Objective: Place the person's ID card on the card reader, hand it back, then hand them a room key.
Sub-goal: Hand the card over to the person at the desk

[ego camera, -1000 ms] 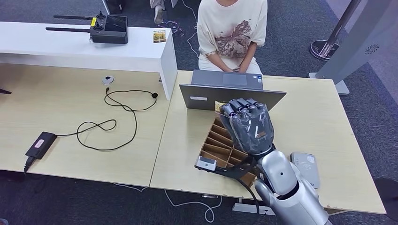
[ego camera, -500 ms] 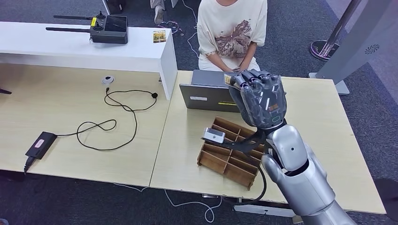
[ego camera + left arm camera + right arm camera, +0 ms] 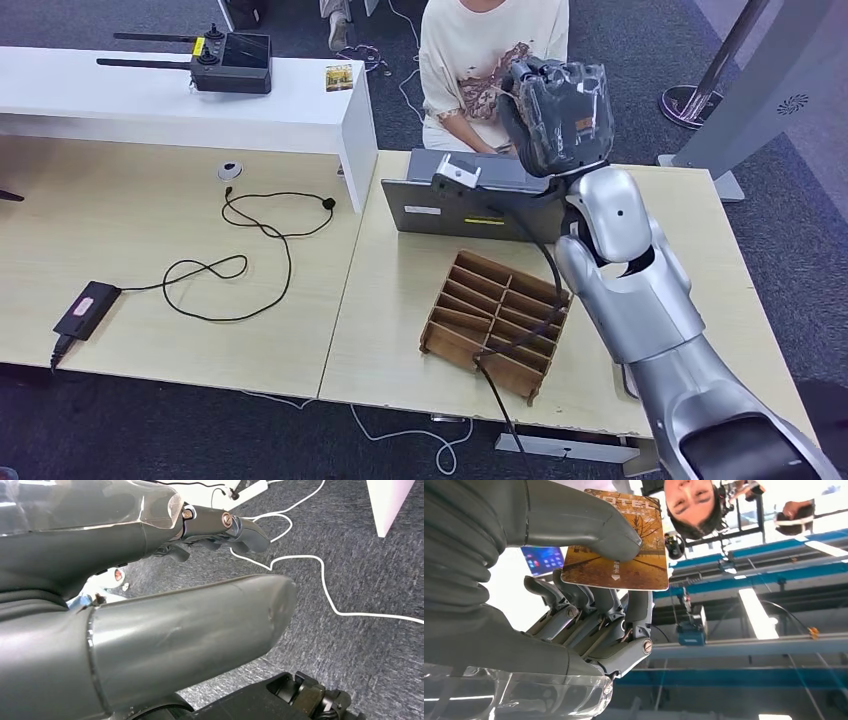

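Observation:
My right hand (image 3: 555,112) is raised high over the laptop (image 3: 470,190), stretched toward the seated person (image 3: 480,60) in a cream printed shirt. In the right wrist view the right hand (image 3: 574,615) pinches a room key card (image 3: 624,560) between thumb and fingers; the card is orange-brown with an autumn picture and the word HOTEL. It points toward the person. My left hand (image 3: 165,605) hangs over grey carpet with its fingers (image 3: 235,527) apart from the thumb and nothing in them.
A wooden divided tray (image 3: 495,320) sits on the light desk (image 3: 390,300) in front of the laptop. To the left lie a black cable (image 3: 250,250) and a power adapter (image 3: 88,308). A white counter (image 3: 150,110) carries a black controller (image 3: 232,62) and a small card (image 3: 340,77).
My right hand has risen from just above the wooden tray and moved forward over the laptop toward the person, keeping the card in its grip.

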Robot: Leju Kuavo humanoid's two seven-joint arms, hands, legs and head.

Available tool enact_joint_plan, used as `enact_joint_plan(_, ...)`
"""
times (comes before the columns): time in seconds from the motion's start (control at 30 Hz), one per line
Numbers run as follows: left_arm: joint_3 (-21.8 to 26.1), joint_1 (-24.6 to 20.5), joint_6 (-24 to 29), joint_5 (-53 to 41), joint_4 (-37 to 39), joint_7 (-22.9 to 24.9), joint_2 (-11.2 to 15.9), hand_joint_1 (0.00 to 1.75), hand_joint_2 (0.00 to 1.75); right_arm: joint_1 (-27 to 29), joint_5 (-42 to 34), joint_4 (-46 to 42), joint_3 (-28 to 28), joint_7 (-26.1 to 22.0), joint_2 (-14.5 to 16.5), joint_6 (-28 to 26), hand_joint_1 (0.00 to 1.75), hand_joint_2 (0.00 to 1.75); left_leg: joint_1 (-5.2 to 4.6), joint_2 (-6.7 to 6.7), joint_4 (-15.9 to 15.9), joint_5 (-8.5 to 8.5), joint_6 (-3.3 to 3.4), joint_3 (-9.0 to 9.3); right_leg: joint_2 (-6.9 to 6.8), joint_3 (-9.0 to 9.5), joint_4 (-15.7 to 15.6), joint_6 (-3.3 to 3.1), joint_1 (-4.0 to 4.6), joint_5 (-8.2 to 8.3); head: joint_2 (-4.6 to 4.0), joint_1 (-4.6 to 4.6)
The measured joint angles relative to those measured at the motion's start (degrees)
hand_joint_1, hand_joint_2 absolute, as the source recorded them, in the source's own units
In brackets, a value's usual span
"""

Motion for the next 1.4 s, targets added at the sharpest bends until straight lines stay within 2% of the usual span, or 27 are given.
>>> enact_joint_plan(0.3,-0.3,-0.1,0.1,-0.1,0.0,-0.1,0.0,0.00,0.00,-8.6,1.8,14.7,-0.7,4.0,4.1,3.3,1.75,1.75,-0.01,-0.01,0.0,0.00,0.00,0.00,0.00,0.01,0.0,0.00,0.00,0.00,0.01,0.01)
enact_joint_plan(0.53,-0.6,-0.1,0.1,0.1,0.0,-0.5,0.0,0.00,0.00,-13.0,1.9,21.8,-0.7,6.9,6.2,7.1,1.75,1.75,0.00,-0.01,0.0,0.00,0.00,0.00,-0.01,0.00,0.0,0.00,0.00,0.00,-0.01,0.01)
enact_joint_plan(1.07,-1.0,-0.2,0.0,1.1,0.0,-0.6,0.0,0.00,0.00,-16.7,-2.0,28.6,-5.0,12.0,7.4,9.3,1.75,1.75,-0.01,-0.01,0.0,0.00,0.00,0.00,-0.01,-0.01,0.0,0.00,0.00,0.00,0.01,0.01)
enact_joint_plan(1.4,-1.0,-0.3,0.4,1.8,0.0,-0.1,-0.3,0.00,0.00,-17.6,-0.2,30.3,-5.8,13.3,7.8,9.7,1.75,1.75,0.00,-0.01,0.0,0.00,0.00,0.00,0.01,-0.01,0.0,0.00,0.01,0.00,-0.01,0.01)
